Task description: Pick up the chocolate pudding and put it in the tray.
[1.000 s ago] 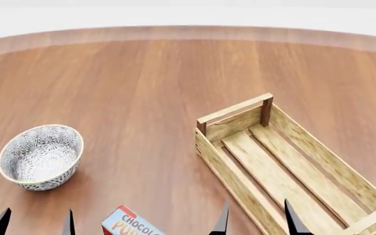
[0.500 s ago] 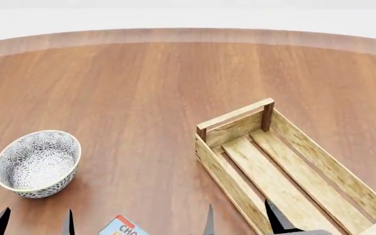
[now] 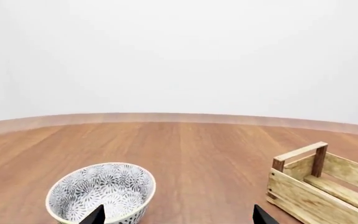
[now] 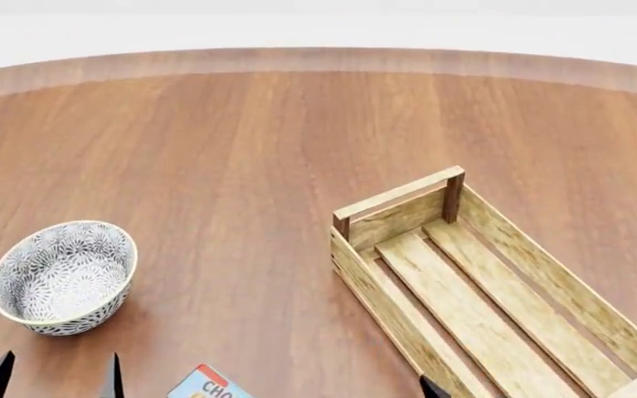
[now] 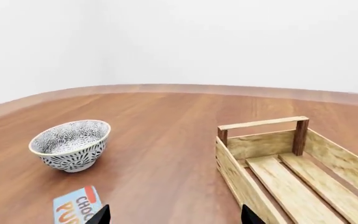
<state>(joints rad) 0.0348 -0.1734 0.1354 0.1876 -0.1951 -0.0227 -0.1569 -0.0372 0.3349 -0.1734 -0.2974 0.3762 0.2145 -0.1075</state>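
The chocolate pudding (image 5: pixel 75 208) lies flat on the wooden table, light-blue top with white letters facing up. The head view shows only its top corner (image 4: pixel 210 385) at the bottom edge. The tray (image 4: pixel 398 196) is a long light-wood crate on the table's right side, with nothing in it. My right gripper (image 5: pixel 175 217) is open over bare table between pudding and tray, the pudding just outside one fingertip (image 5: pixel 102 215). In the head view only one of its fingertips (image 4: pixel 431 388) shows. My left gripper (image 3: pixel 179 217) is open and holds nothing, near the bowl.
A grey-white patterned bowl (image 4: pixel 64 278) stands at the table's left, just beyond the left gripper (image 4: pixel 53 380). The round table's far edge (image 4: pixel 318 58) curves across the back. The tray's long left wall stands close to the right gripper.
The right gripper's fingers have sunk toward the head view's bottom edge, so only one tip still shows. The head view tilted a little earlier, then held. Pudding, bowl and tray have not moved.
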